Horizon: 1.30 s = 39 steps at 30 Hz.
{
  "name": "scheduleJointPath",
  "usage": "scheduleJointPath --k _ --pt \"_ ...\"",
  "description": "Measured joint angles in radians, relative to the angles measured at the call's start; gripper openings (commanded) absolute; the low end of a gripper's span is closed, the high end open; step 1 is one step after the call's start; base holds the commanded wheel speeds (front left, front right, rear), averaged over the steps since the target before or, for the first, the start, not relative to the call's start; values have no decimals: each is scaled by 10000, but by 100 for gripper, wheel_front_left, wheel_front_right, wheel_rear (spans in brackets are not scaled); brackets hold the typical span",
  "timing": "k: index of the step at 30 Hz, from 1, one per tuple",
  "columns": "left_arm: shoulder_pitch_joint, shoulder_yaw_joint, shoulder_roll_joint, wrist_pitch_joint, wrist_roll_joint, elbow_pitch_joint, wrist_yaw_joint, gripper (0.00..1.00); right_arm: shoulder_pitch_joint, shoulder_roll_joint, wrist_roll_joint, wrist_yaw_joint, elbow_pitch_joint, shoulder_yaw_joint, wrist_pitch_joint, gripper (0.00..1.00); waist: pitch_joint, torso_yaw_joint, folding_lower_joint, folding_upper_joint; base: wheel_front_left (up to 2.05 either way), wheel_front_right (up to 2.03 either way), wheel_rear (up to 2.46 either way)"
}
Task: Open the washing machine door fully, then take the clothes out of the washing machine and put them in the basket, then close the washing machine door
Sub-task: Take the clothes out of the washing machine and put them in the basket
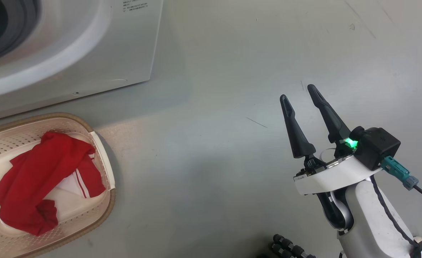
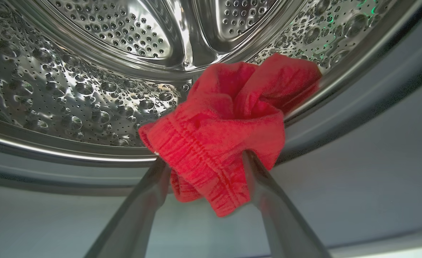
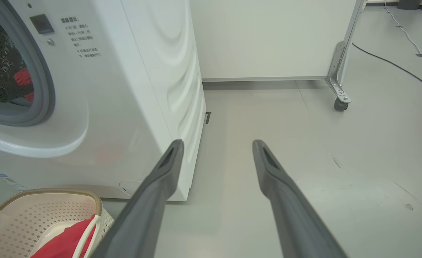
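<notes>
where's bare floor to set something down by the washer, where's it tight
Bare floor lies between the basket and the right gripper, and right of the washing machine toward the wheeled panel. Crowded: the basket, holding red clothes, close to the machine's front.

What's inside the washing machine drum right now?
One bunched red garment lies at the drum's front lip, between the left gripper's open fingers. Anything beneath it is covered.

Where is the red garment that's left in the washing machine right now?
In the left wrist view, the red garment lies bunched on the front lip of the drum, slightly right of centre, between the open jaws of the left gripper.
</notes>
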Motion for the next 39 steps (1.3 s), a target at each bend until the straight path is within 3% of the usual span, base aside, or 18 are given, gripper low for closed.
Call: scheduleJointPath --k 24,25,26,39 --pt "-2082 -372 -4 412 173 1708 4 100 -419 63 0 0 121 98 0 100 485 -220 0 0 0 0 0" --pt "-2152 -360 -13 441 169 1783 4 56 -420 65 0 0 130 100 0 100 497 -228 0 0 0 0 0" --pt "-2218 -334 -48 441 153 1841 4 0 -422 69 0 0 140 98 0 100 507 -235 0 0 0 0 0" --pt "-2488 -424 -180 -242 121 2614 -31 0 -593 88 0 2 299 17 0 100 420 -214 0 0 0 0 0"
